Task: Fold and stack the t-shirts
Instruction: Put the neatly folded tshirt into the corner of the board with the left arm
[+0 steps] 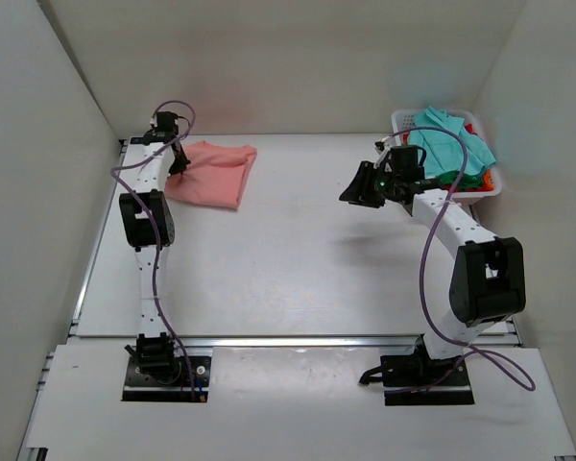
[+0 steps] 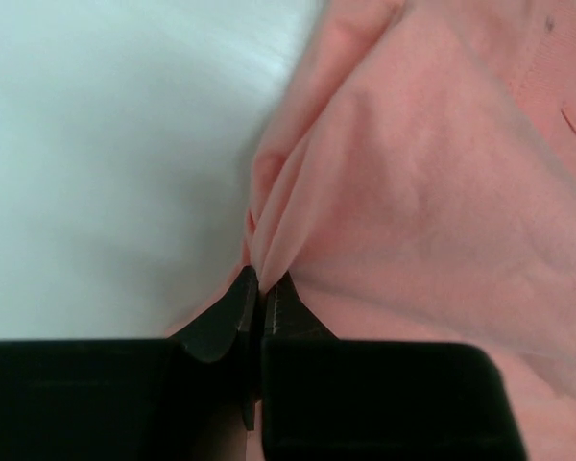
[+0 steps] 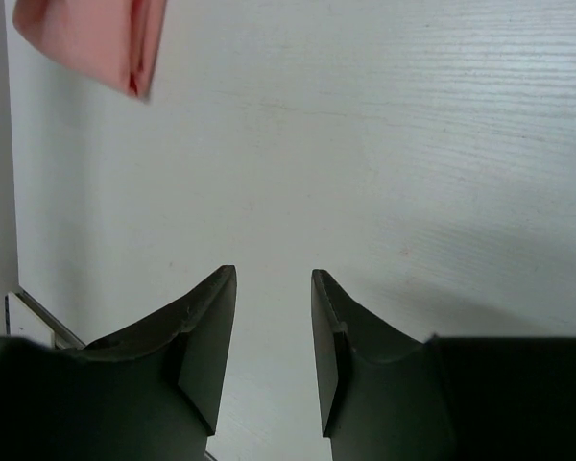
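left end effector pinched on salmon-pink t-shirt fold; right end effector narrowly parted above table.

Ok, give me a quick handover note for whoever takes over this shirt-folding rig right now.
Left gripper: shut on an edge of the salmon-pink t-shirt, far left of the table.
Right gripper: open, empty, above bare table beside the white basket.
Basket, far right: teal t-shirt on top, more cloth beneath.
Done: pink shirt out, apparently part-folded. Left: finish it, then fold and stack the rest.
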Motion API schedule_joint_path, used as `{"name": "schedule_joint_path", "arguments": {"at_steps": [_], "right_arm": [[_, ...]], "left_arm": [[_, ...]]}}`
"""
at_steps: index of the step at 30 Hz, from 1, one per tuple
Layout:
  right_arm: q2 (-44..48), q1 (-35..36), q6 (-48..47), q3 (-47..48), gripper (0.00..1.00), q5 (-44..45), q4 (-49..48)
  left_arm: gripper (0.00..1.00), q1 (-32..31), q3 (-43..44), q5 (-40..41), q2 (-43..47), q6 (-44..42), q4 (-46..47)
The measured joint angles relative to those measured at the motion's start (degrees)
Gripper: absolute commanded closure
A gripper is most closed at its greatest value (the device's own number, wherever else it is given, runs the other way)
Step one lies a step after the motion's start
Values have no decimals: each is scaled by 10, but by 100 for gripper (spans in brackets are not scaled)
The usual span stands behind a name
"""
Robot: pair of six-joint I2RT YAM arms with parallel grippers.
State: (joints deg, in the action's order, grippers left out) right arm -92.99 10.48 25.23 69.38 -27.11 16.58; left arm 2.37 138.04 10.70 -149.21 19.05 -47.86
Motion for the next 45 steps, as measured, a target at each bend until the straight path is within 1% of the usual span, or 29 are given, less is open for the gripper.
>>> {"name": "schedule_joint_path", "arguments": {"at_steps": [1, 2, 3, 6, 8, 13, 17, 19, 21, 23, 25, 26, 27, 28, 29, 33, 35, 36, 37, 38, 39, 41, 42, 45], "right_arm": [[0, 0, 0, 0, 66, 0, 3], [1, 2, 0, -1, 67, 0, 5], [3, 3, 0, -3, 67, 0, 6], [12, 8, 0, -12, 68, -2, 11], [16, 12, 0, -12, 69, -3, 15], [17, 19, 0, -12, 70, -7, 23], [17, 28, 0, -12, 71, -9, 35], [16, 34, 0, -11, 71, -9, 43], [14, 40, 0, -8, 71, -8, 49], [11, 47, 0, -3, 71, -8, 52], [9, 51, 0, 2, 73, -8, 53], [8, 53, 0, 5, 73, -8, 54], [5, 54, 0, 8, 74, -8, 56], [3, 56, 0, 12, 74, -8, 57], [1, 57, 0, 16, 74, -8, 58], [-6, 61, 0, 28, 75, -5, 69], [-8, 64, 0, 34, 75, -2, 78], [-9, 66, 0, 37, 74, -1, 83], [-9, 69, 0, 42, 74, 1, 88], [-9, 74, 0, 47, 72, 5, 92], [-7, 81, 0, 51, 73, 9, 95], [0, 90, 0, 49, 72, 19, 102], [8, 92, 0, 43, 72, 21, 103], [64, 88, 0, -14, 72, 39, 111]], "left_arm": [[100, 7, 55, 9, -31, -4, -13], [100, 14, 87, 17, -51, -7, -15], [100, 20, 89, 23, -55, -8, -12], [100, 38, 51, 31, -39, -7, 11], [100, 48, 40, 37, -34, -7, 20], [100, 91, 79, 50, -52, -10, 26], [100, 129, 70, 64, -53, -17, 53], [94, 145, 63, 65, -53, -22, 70], [93, 157, 64, 65, -55, -27, 81], [88, 161, 75, 64, -63, -35, 96], [84, 161, 81, 62, -71, -40, 113], [81, 159, 81, 60, -72, -42, 121], [73, 157, 81, 58, -74, -45, 129], [53, 155, 81, 56, -75, -47, 138], [49, 153, 81, 54, -76, -49, 146], [48, 144, 101, 32, -86, -46, 160], [41, 140, 117, 22, -88, -46, 158], [18, 137, 124, 21, -85, -46, 155], [1, 134, 125, 21, -80, -48, 151], [2, 130, 123, 21, -71, -43, 144], [2, 125, 112, 20, -56, -40, 140], [1, 115, 55, 8, 3, -35, 130], [1, 113, -1, -8, 47, -33, 141], [1, 106, -210, -99, 226, -9, 162]]}}
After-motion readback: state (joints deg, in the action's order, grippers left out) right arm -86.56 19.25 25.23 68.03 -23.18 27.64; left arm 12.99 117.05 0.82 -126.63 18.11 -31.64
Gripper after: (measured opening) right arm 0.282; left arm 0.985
